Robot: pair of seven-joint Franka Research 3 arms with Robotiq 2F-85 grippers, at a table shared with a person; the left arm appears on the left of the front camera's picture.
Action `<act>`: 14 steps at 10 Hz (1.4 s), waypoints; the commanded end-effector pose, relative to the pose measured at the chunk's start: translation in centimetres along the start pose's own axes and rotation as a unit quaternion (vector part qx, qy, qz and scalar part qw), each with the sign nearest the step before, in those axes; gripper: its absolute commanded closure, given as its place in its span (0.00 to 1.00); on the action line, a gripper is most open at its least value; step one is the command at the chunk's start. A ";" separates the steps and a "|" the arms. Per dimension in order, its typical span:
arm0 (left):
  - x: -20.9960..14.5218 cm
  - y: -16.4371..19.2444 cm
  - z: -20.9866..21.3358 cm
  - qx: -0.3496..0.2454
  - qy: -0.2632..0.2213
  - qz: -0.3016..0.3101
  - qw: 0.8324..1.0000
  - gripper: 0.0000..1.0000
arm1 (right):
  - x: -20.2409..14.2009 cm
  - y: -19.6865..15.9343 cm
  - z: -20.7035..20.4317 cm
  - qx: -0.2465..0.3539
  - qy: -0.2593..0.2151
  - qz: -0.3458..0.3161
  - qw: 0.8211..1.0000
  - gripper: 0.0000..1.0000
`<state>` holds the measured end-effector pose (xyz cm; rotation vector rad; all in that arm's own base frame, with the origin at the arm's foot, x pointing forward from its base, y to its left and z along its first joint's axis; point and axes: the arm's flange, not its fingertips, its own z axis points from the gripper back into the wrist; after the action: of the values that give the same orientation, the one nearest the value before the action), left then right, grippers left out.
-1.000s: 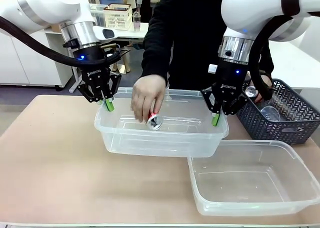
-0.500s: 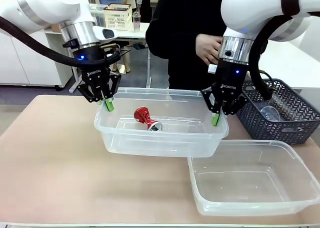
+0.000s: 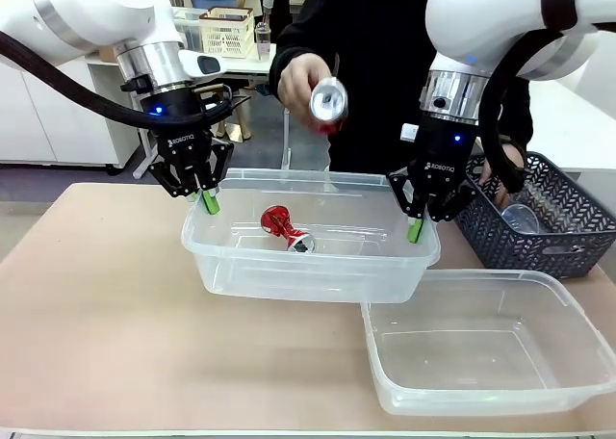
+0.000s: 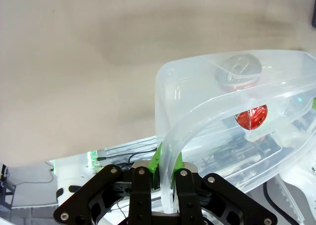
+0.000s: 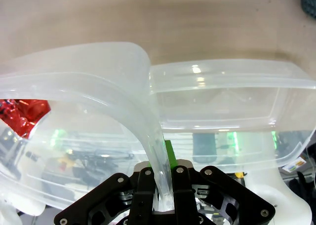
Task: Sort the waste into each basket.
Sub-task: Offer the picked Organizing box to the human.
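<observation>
Front view: left gripper (image 3: 209, 202) and right gripper (image 3: 416, 230), both lettered ROBOTIQ, pinch opposite rims of a clear, round-cornered plastic basket (image 3: 308, 283) holding a crumpled red can (image 3: 284, 227).

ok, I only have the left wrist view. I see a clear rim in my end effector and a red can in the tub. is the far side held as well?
Observer: Yes. The right end effector is shut on the opposite rim of the same basket.
Operator: what's the person doing?
Observer: The person's hand holds a can in the air above the basket, silver end toward the front camera.
Operator: and the other basket?
Observer: The second basket sits on the table on the robot's right, nearer the robot, beside the held one's right corner.
</observation>
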<state>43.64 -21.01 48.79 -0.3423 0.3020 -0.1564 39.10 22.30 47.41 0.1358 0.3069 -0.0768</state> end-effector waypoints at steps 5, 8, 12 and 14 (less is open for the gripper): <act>-0.3 -0.1 0.7 -0.004 -0.001 -0.009 1.000 0.94 | 0.2 -0.2 0.1 -0.001 0.003 -0.002 1.000 0.95; -0.3 -0.1 0.7 -0.004 -0.001 -0.009 1.000 0.94 | 0.2 -0.2 0.1 -0.001 0.003 -0.002 1.000 0.95; -0.3 -0.1 0.7 -0.004 -0.001 -0.009 1.000 0.94 | 0.2 -0.2 0.1 -0.001 0.003 -0.002 1.000 0.95; -0.3 -0.1 0.7 -0.004 -0.001 -0.009 1.000 0.94 | 0.2 -0.2 0.1 -0.001 0.003 -0.002 1.000 0.95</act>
<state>43.64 -21.01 48.79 -0.3422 0.3020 -0.1564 39.10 22.30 47.40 0.1357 0.3071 -0.0768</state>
